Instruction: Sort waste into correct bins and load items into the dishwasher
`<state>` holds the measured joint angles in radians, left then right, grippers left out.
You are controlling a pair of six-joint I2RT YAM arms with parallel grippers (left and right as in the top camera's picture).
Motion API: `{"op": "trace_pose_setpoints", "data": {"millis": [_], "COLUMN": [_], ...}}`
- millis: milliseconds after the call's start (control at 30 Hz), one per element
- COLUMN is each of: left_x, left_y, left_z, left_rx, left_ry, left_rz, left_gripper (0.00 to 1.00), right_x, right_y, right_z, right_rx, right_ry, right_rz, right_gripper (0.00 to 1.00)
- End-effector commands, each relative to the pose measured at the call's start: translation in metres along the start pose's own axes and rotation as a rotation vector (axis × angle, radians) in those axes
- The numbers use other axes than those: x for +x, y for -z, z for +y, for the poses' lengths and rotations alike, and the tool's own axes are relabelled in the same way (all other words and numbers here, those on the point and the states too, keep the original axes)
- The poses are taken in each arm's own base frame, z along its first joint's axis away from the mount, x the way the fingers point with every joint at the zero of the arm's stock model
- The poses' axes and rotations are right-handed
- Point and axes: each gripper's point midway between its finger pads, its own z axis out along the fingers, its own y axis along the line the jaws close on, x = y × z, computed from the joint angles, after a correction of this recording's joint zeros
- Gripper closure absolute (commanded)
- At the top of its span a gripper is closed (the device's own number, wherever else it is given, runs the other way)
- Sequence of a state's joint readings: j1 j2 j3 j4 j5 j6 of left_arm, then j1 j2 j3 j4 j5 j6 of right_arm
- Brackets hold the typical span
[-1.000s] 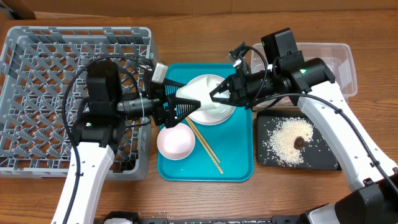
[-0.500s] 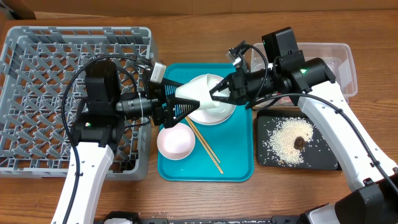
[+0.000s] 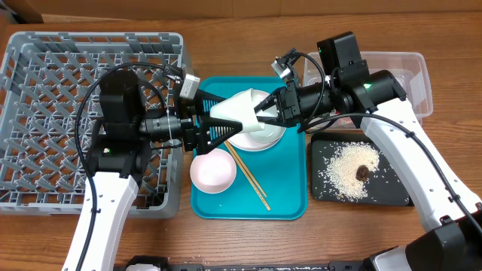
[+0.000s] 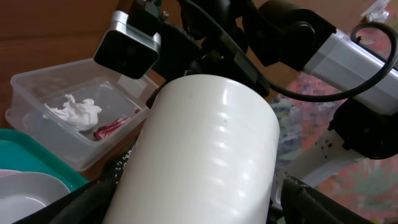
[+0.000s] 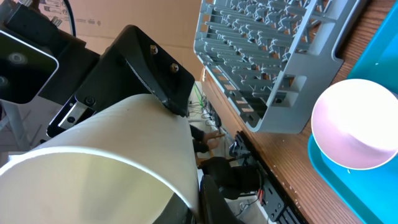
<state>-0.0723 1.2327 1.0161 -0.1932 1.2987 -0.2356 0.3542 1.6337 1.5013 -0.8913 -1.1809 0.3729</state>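
Cup (image 3: 242, 111) edged left; right claw (image 3: 260, 114) pinching rim, left claw (image 3: 226, 120) apart, maybe touching; napkin (image 4: 73, 112) only wrist-visible.

Small white cup (image 3: 235, 109), plain, glossy. Round pale pink bowl (image 3: 213, 171), flat teal serving tray (image 3: 286, 188). Square grey plastic rack (image 3: 45, 75), lattice-patterned.

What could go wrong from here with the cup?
1. The cup hangs over the plate, pinched at its rim by the right gripper alone; the left gripper is open around it. A release before the left closes would drop it.
2. Both grippers crowd the cup and may collide.
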Motion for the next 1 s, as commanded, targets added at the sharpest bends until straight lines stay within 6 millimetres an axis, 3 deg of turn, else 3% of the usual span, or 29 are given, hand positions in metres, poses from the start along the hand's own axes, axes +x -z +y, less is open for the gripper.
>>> {"op": "trace_pose_setpoints", "data": {"millis": [0,367,767,833,900,967], "left_x": [-0.003,0.003,0.002,0.001,0.000,0.000], "left_y": [-0.004,-0.014,-0.015,-0.015,-0.015,-0.014], "left_z": [-0.013,-0.021,-0.018,-0.014,-0.009,0.000], "left_rx": [0.050,0.080,0.060,0.039,0.008,-0.039], "left_ry": [0.012,0.007,0.008,0.008,0.012,0.024], "left_rz": [0.015,0.040,0.035,0.029,0.022,0.015], "left_gripper": [0.15,0.18,0.36,0.42,0.45,0.51], "right_x": [0.002,0.004,0.004,0.004,0.003,0.001], "right_y": [0.001,0.001,0.001,0.001,0.001,0.000], "right_z": [0.004,0.008,0.007,0.007,0.005,-0.003], "right_rx": [-0.024,-0.045,-0.044,-0.043,-0.028,0.017], "right_ry": [0.006,0.008,0.008,0.008,0.006,-0.006], "right_rz": [0.010,0.019,0.019,0.018,0.012,-0.004], "right_gripper": [0.96,0.96,0.96,0.90,0.74,0.69]}}
